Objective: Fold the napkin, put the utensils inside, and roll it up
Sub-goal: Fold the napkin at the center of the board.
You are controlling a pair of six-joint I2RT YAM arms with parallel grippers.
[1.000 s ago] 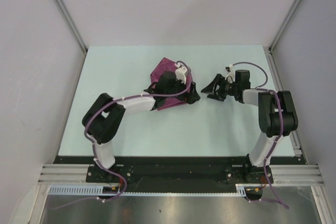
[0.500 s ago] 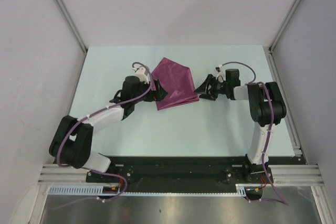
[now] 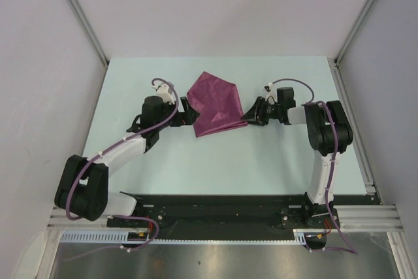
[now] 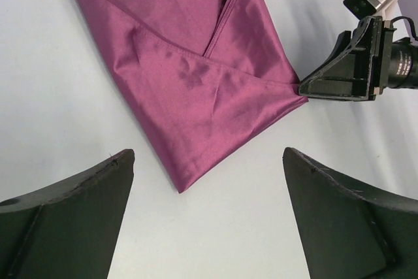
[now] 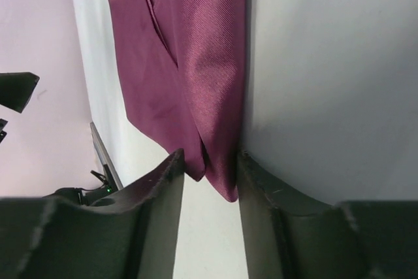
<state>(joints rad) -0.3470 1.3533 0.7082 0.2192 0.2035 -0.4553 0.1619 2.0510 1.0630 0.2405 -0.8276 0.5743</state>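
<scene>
The maroon napkin [image 3: 214, 104] lies folded flat at the middle of the table, a triangular flap across its top. In the left wrist view the napkin [image 4: 196, 76] points one corner toward my left gripper [image 4: 208, 155], which stands wide open with bare table between its fingers. That left gripper [image 3: 188, 114] sits just left of the cloth without touching it. My right gripper [image 3: 249, 114] is at the napkin's right corner. In the right wrist view the right gripper [image 5: 210, 155] is half narrowed, with the napkin [image 5: 189, 63] corner between its fingers and a gap still showing. No utensils are in view.
The pale green table [image 3: 274, 155] is bounded by grey walls and metal posts on three sides. A black rail [image 3: 222, 210] with both arm bases runs along the near edge. Purple cables loop over each wrist.
My left arm has pulled back to the left off the napkin, leaving it flat. My right gripper has moved left to the cloth's right corner, and its jaws have narrowed round it.
</scene>
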